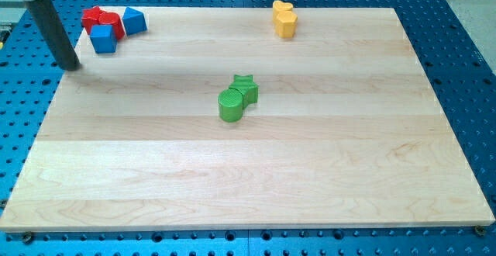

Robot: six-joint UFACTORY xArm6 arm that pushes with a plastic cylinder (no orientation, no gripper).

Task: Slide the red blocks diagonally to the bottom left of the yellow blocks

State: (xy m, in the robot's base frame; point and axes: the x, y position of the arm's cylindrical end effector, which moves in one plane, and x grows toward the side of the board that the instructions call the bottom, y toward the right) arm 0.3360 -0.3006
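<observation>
My tip (72, 66), a bare rod with no hand to open or close, is sitting at the upper left edge of the pale wooden counter (248, 178), just left of the red blocks (102, 19). These are touching two blue blocks (105, 40). The yellow blocks (284, 19) are lying together, upper right of centre. The reds are probably light, rigid and free-sliding; pushing from their upper left seems best.

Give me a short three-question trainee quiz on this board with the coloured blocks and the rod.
1. True or false: my tip touches the red blocks.
2. Which pair sits nearest the wooden board's centre? A) yellow blocks B) green star block and green cylinder block C) blue blocks
3. Fill in: the red blocks lie at the view's top ____.

Key: 1 false, it stands apart, left-below; 2 B; 3 left.
</observation>
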